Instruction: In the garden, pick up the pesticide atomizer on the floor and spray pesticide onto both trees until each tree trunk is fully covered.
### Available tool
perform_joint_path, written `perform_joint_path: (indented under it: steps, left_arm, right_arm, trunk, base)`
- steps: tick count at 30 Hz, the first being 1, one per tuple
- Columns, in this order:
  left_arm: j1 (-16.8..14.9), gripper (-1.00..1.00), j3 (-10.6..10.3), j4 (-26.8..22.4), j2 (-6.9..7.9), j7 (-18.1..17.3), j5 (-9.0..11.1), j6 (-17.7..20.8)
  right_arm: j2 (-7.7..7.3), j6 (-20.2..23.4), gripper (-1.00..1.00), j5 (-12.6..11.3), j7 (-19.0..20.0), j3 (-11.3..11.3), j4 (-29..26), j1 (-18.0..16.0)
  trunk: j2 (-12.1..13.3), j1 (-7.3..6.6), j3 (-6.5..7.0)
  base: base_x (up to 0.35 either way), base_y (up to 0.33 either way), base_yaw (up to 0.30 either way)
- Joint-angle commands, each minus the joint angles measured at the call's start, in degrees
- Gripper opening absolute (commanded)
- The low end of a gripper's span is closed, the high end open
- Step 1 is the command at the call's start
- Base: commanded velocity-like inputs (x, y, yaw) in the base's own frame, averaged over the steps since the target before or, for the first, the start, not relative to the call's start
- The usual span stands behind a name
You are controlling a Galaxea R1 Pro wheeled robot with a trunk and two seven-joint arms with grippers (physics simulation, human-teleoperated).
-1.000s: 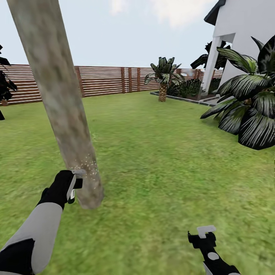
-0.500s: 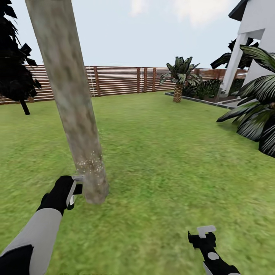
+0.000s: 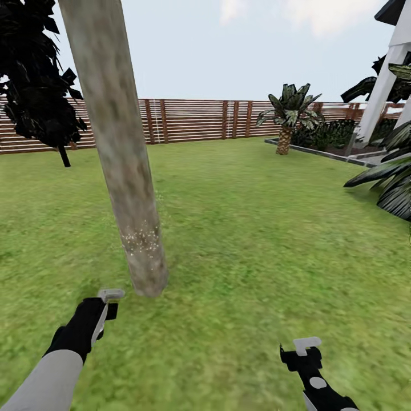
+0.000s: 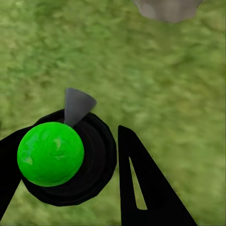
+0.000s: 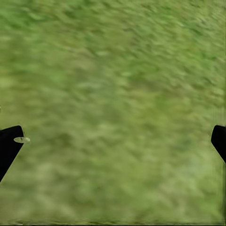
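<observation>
Lawn [image 3: 257, 240]; left gripper [image 4: 70, 160] clamping green-topped atomizer [image 4: 51, 153], right gripper [image 5: 113, 141] spread, trunk [image 3: 123, 154] speckled.

Site I'm operating in: home garden [image 3: 257, 217]; lawn, slatted wooden fence [image 3: 188, 119], palms [image 3: 288, 111], white house [image 3: 388, 80].

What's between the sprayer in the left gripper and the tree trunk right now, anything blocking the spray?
Nothing visible. The left gripper holds the atomizer just short of the tree trunk, with only a strip of bare lawn between them.
</observation>
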Motion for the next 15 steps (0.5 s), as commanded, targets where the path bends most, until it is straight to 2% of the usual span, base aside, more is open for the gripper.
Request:
perform_joint_path:
  steps: [1, 3, 4, 5, 6, 9, 10, 11, 12, 13, 15]
  left_arm:
    - [0.83, -1.0, 0.01, -0.04, 0.2, 0.02, 0.02, -1.65]
    - [2.28, -1.0, -0.23, 0.42, 1.25, -1.15, 0.11, -6.51]
    - [3.05, -1.0, -0.44, 0.69, 1.88, -3.31, 0.03, -9.07]
    - [3.9, -1.0, -0.61, 1.08, 2.61, -6.83, -0.21, -11.14]
    - [4.85, -1.0, -0.81, 1.38, 3.97, -12.57, -1.36, -13.37]
    - [6.0, -1.0, -1.98, 1.64, 7.36, -25.6, -6.61, -19.07]
    - [6.22, -1.0, -2.27, 1.71, 8.97, -34.29, -9.87, -22.84]
    - [6.31, -1.0, -2.37, 1.74, 9.59, -39.96, -11.7, -25.1]
    - [6.34, -1.0, -2.44, 1.74, 9.82, -43.45, -12.84, -26.5]
    - [6.38, -1.0, -2.63, 1.75, 10.05, -50.22, -15.86, -29.75]
    - [6.39, -1.0, -2.86, 1.74, 9.91, -56.29, -19.62, -32.48]
  right_arm:
    - [0.18, -0.17, 1.0, 0.8, -0.05, -0.28, 0.08, -0.05]
    - [0.31, -0.05, 1.0, 2.24, 0.3, 0.34, 0.06, -0.05]
    - [0.33, -0.01, 1.0, 3.61, 1.14, 1.2, 0.04, -0.05]
    - [0.33, 0.03, 1.0, 4.97, 3.18, 2.16, -0.05, -0.05]
    - [0.34, 0.06, 1.0, 6.12, 7.44, 2.91, -0.31, -0.07]
    - [0.24, 0.0, 1.0, 6.86, 17.29, 3.35, -1.39, -0.12]
    - [0.15, 0.02, 1.0, 7.3, 23.73, 3.44, -3.54, -0.13]
    - [0.12, 0.05, 1.0, 8.48, 28.47, 3.49, -5.39, -0.14]
    - [0.1, 0.06, 1.0, 9.85, 31.76, 3.5, -6.8, -0.14]
    - [0.13, 0.08, 1.0, 13.8, 39.29, 3.51, -10.39, -0.14]
    - [0.25, 0.14, 1.0, 17.2, 46.4, 3.51, -13.75, -0.14]
  trunk:
    - [-0.03, -0.04, -0.05]
    - [-0.03, -0.04, -0.05]
    - [-0.03, -0.04, -0.05]
    - [-0.03, -0.04, -0.05]
    - [-0.03, -0.04, -0.05]
    - [-0.03, -0.04, -0.05]
    - [-0.03, -0.04, -0.05]
    - [-0.03, -0.04, -0.05]
    - [-0.03, -0.04, -0.05]
    - [-0.03, -0.04, -0.05]
    - [-0.03, -0.04, -0.05]
  base:
    - [-0.315, -0.087, 0.005]
    - [-0.32, -0.08, 0.002]
    - [-0.322, -0.076, 0.001]
    - [-0.323, -0.075, 0.0]
    - [-0.323, -0.075, 0.0]
    - [-0.323, -0.069, 0.0]
    - [-0.323, -0.024, 0.0]
    - [-0.313, -0.012, 0.0]
    - [-0.264, -0.008, 0.0]
    - [-0.115, -0.003, 0.0]
    - [-0.056, -0.002, 0.0]
